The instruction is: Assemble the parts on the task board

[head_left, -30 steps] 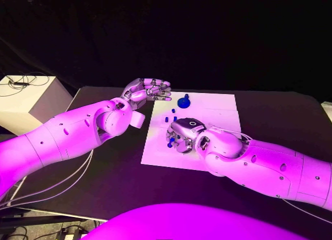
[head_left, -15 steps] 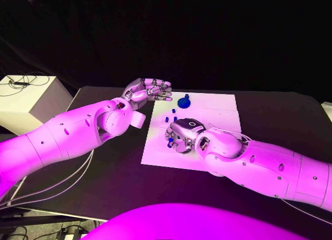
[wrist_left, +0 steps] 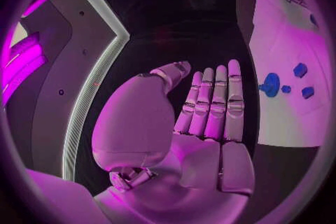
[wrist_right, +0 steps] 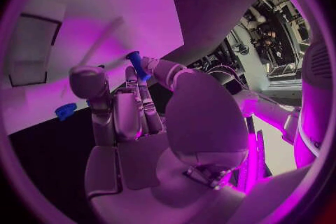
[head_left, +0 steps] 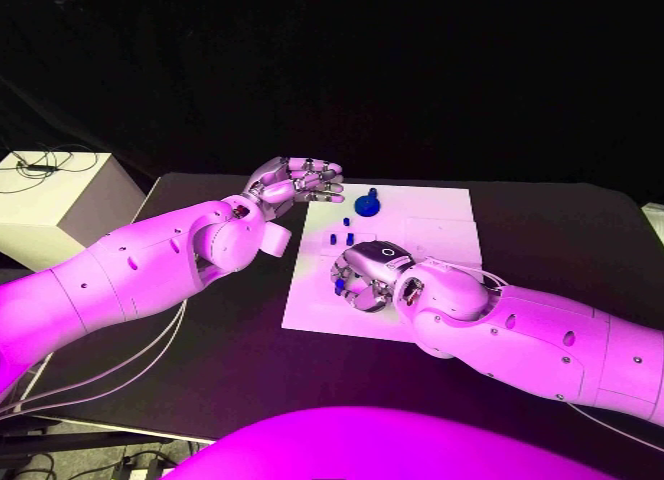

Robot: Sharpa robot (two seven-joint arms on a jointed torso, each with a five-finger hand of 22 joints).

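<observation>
The white task board (head_left: 436, 232) lies in the middle of the black table. My right hand (head_left: 367, 275) hovers low over the board's near left part and pinches a small blue part (head_left: 341, 286) (wrist_right: 138, 65) between its thumb and a finger. Further back on the board lie a round blue part (head_left: 367, 204) (wrist_left: 270, 84) and two small blue pieces (head_left: 342, 238). Another blue piece (wrist_right: 65, 110) sits near the board's edge. My left hand (head_left: 293, 182) (wrist_left: 210, 106) is raised beyond the board's far left corner, fingers straight, holding nothing.
A white box (head_left: 47, 200) with cables on top stands off the table's left side. The black table (head_left: 231, 330) stretches to the left of and in front of the board. My right forearm (head_left: 534, 335) crosses the table's near right.
My right hand has shifted slightly toward me over the board, still pinching the blue part. The left hand has stayed where it was.
</observation>
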